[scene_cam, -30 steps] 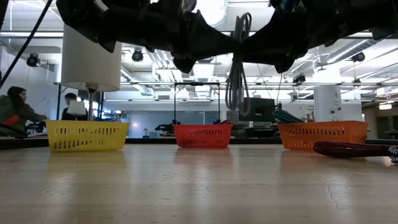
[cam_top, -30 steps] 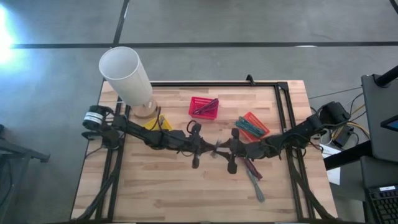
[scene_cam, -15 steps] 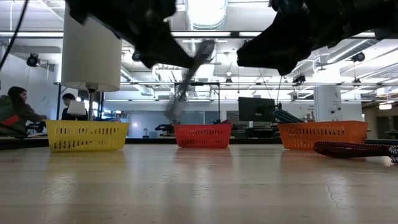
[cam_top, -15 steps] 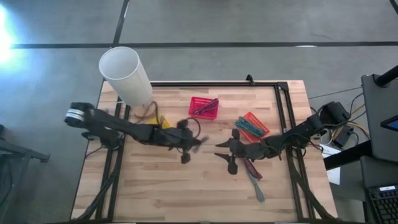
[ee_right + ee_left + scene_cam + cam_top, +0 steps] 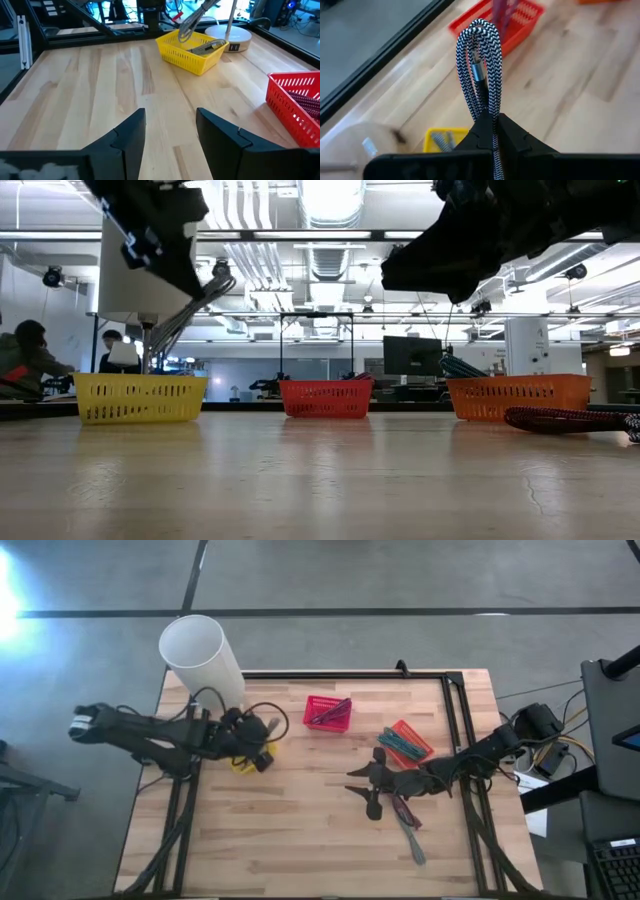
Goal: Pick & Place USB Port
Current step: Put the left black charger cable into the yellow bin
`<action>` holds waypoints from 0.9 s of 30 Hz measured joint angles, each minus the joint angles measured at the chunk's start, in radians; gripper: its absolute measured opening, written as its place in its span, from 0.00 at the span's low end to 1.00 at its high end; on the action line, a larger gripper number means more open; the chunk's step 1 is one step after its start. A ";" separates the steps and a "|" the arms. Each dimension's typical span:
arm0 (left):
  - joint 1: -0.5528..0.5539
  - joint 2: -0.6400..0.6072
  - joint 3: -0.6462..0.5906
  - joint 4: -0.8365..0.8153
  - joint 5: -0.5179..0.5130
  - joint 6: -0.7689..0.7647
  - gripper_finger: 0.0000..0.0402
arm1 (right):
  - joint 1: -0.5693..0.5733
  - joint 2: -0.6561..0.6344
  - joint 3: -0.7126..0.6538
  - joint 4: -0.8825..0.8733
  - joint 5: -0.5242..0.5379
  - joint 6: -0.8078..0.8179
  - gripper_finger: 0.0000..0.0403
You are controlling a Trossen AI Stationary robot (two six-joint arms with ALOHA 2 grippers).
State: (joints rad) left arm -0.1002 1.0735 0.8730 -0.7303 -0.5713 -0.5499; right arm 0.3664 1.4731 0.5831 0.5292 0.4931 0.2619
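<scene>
A black-and-white braided USB cable [image 5: 480, 65], folded into a bundle, is in my left gripper [image 5: 262, 730], which is shut on it. The gripper hovers over the yellow basket [image 5: 246, 757] near the table's left side. In the low view the cable [image 5: 188, 315] slants down from the gripper toward that basket [image 5: 140, 398]. The right wrist view shows the cable [image 5: 196, 19] above the yellow basket [image 5: 192, 50], which has other cables in it. My right gripper [image 5: 365, 790] is open over the middle of the table and holds nothing; its fingers [image 5: 131, 132] stand well apart. My left gripper pinches the folded cable bundle between its two fingers [image 5: 512, 137], several strands together. The looped end [image 5: 479, 30] with a metal plug [image 5: 477, 75] sticks out past the fingertips. The bundle is lifted clear of the table and slants down over the yellow basket.
A red basket [image 5: 328, 713] and an orange basket [image 5: 405, 743] with cables stand toward the far side. Loose cables [image 5: 408, 822] lie beside my right arm. A tall white cylinder on a round base [image 5: 203, 660] stands at the far left corner, just behind the yellow basket.
A second ago the cable hung between both grippers at the table's middle. My left gripper has carried it away toward the table's left, to above the yellow basket, and the bundle now slants instead of hanging straight. My right gripper stays near the middle without the cable.
</scene>
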 joint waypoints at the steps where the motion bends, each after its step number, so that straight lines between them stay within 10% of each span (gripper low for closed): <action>1: 0.011 -0.001 -0.007 -0.006 0.000 -0.008 0.01 | 0.000 0.000 0.000 0.000 0.000 0.000 0.43; 27: 0.180 0.174 -0.096 -0.101 0.090 -0.134 0.01 | 0.000 0.001 -0.001 -0.001 -0.002 0.000 0.43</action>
State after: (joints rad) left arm 0.0795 1.2471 0.7773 -0.8310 -0.4816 -0.6838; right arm 0.3660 1.4742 0.5819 0.5282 0.4914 0.2619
